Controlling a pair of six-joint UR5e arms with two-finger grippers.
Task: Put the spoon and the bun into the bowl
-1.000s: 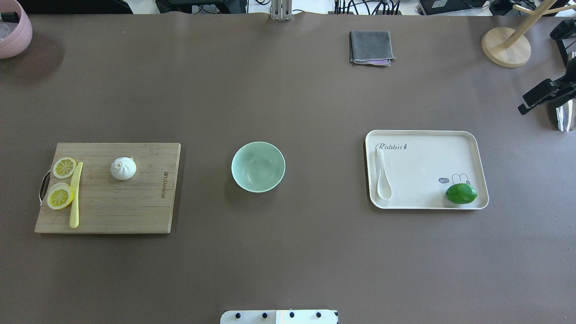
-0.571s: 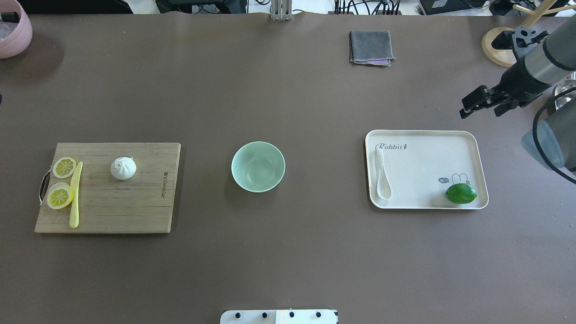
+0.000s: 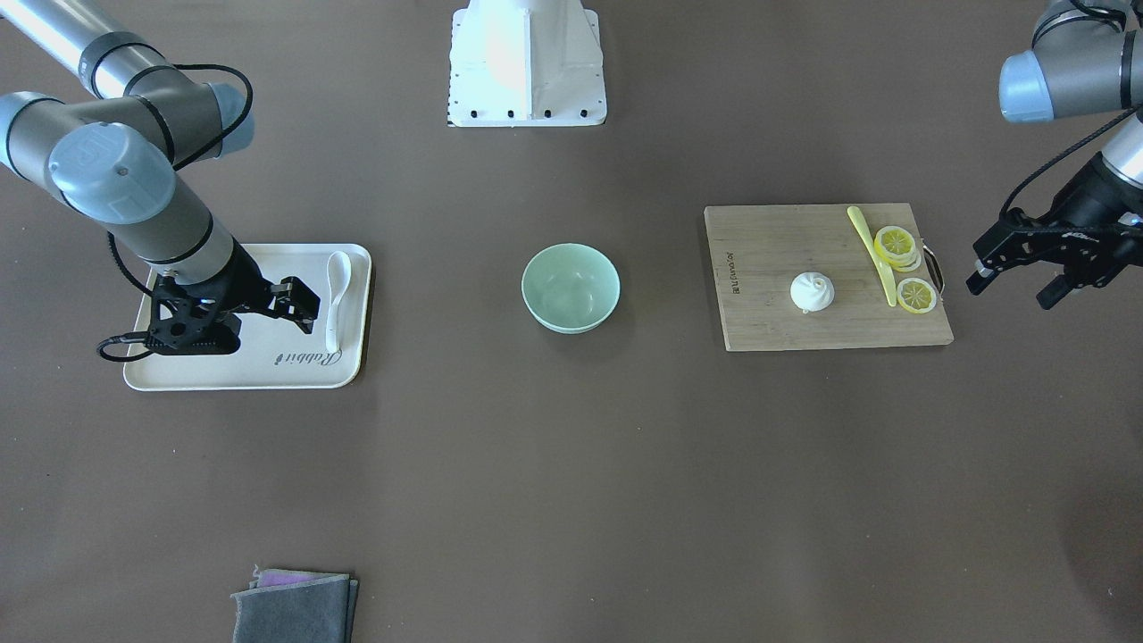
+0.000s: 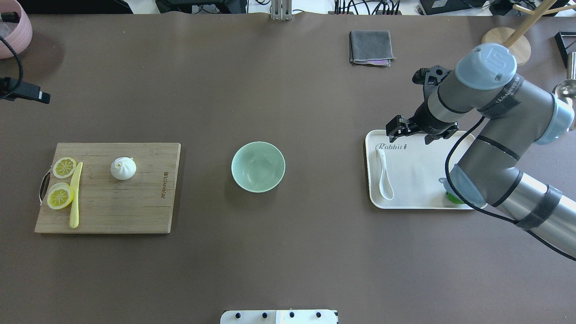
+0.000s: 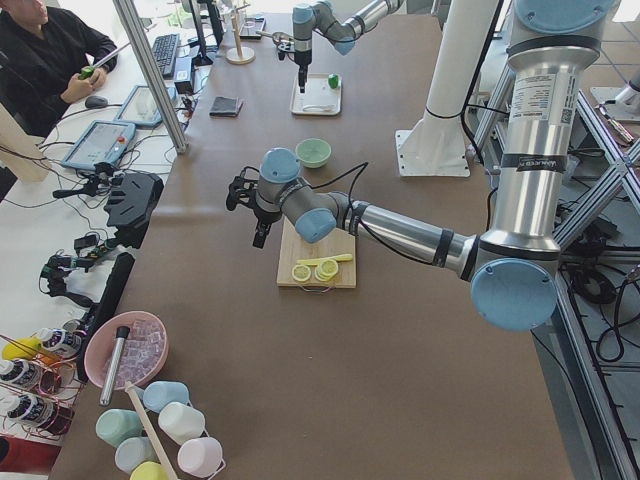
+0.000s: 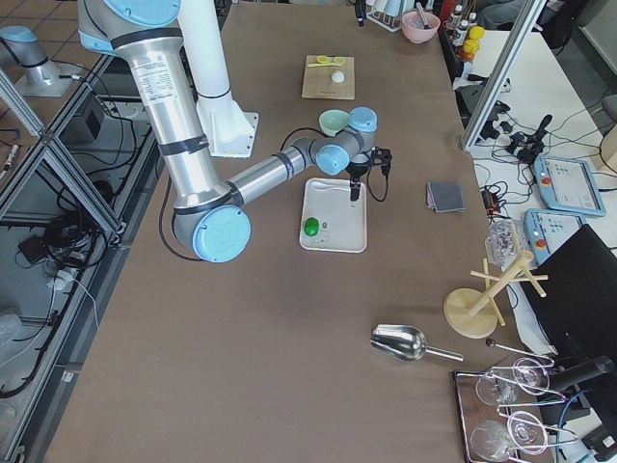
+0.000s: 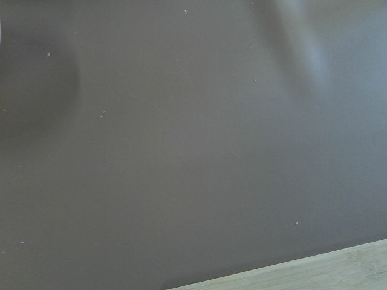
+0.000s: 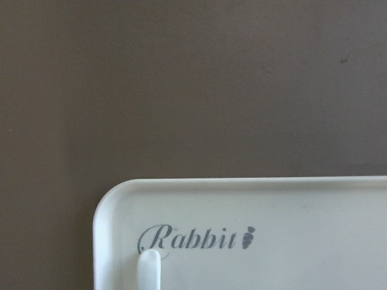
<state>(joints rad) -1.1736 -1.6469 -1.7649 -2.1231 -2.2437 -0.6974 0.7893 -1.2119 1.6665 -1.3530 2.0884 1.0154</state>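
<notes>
- spoon (image 4: 384, 175) lies on the tray (image 4: 418, 180) and the lime (image 6: 311, 228) there is half hidden overhead by the right arm
- bun (image 4: 123, 168) sits on the board (image 4: 126, 207), with the bowl (image 4: 258, 167) between board and tray
- right gripper (image 4: 410, 133), spread and holding nothing, has swung in over the tray's far edge
- left gripper (image 3: 1011, 293) is likewise spread and holds nothing

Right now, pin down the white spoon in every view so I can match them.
Front-facing: spoon at left, on the tray's right side.
Overhead: spoon right of centre, along the tray's left edge.
Exterior left: too small to tell.
Exterior right: too small to tell.
Left wrist: not in it.
Right wrist: handle tip at bottom edge.
Shared landmark: the tray's Rabbit lettering.
</notes>
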